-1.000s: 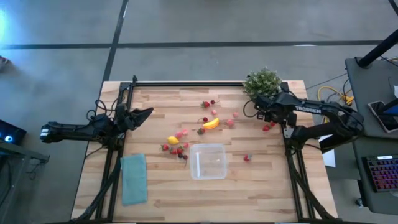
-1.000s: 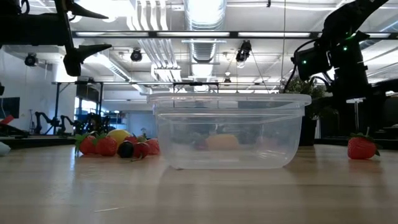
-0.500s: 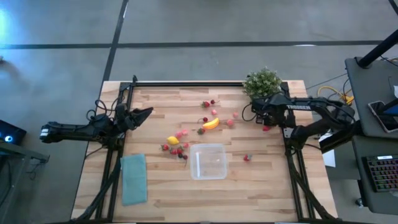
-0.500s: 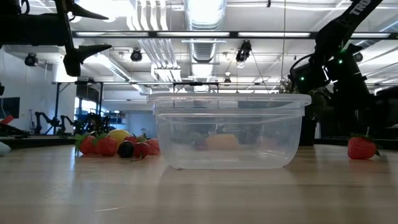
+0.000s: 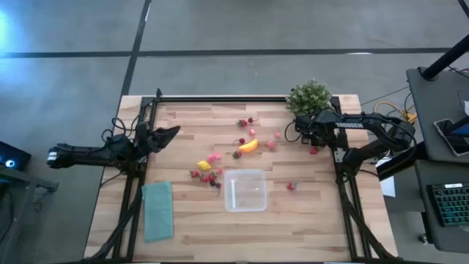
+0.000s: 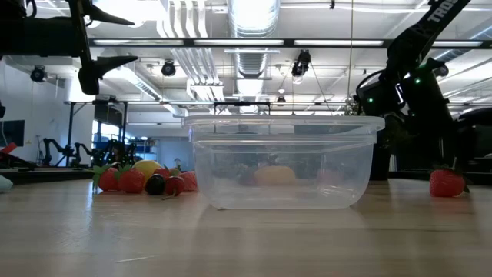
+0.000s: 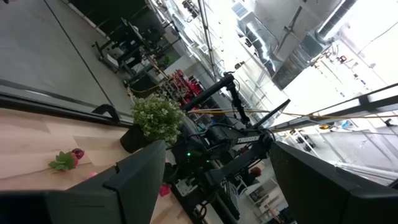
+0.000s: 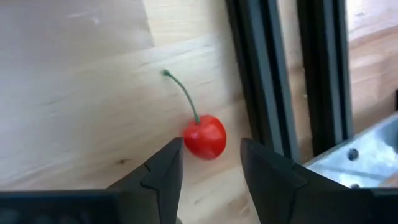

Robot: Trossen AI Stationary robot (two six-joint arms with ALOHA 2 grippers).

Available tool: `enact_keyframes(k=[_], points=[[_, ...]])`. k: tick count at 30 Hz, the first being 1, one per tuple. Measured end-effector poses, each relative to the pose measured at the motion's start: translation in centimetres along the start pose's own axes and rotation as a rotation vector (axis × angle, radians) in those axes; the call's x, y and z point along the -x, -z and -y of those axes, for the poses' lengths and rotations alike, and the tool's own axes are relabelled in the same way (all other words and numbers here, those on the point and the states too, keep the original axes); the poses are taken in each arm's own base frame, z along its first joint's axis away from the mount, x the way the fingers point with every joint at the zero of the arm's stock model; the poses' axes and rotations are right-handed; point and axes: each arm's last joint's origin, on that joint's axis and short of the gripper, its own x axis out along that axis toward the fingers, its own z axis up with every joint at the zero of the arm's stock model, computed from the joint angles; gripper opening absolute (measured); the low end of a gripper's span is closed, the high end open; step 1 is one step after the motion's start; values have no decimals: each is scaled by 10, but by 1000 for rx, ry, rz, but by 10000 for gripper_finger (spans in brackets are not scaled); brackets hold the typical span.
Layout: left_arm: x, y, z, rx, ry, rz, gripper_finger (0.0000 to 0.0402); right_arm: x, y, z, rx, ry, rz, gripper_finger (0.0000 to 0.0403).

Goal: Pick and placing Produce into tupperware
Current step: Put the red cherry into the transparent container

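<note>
The clear tupperware [image 5: 245, 190] stands empty on the wooden table, near the middle front; it also shows in the low view [image 6: 284, 161]. Produce lies scattered beyond it: a banana piece [image 5: 248, 145], a lemon [image 5: 203, 166], and red and pink berries [image 5: 209, 176]. A red cherry [image 8: 204, 137] with a green stem lies on the table by the right black frame rail [image 8: 261, 74]. My right gripper [image 8: 210, 165] is open just above this cherry, one finger on either side, touching nothing. My left gripper [image 5: 172, 132] is open in the air at the table's left edge.
A green potted plant [image 5: 308, 96] stands at the far right, close behind my right arm. A teal cloth [image 5: 157, 210] lies at the near left. A lone strawberry [image 5: 291, 186] lies right of the tupperware. Black frame rails run along both table sides.
My right gripper has gone a little toward the table's left edge and down, toward the cherry by the right rail. Its fingers stay open.
</note>
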Motion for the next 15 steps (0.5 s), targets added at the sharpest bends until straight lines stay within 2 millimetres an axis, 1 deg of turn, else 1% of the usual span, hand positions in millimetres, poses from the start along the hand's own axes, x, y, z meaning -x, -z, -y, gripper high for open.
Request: enact_keyframes(k=[6,15], points=[[0,0,0,0,-2,2,276,-5,-5,-1,14,-33,6,132],[0,0,0,1,-1,3,276,-15,-8,4,28,-26,-5,128]])
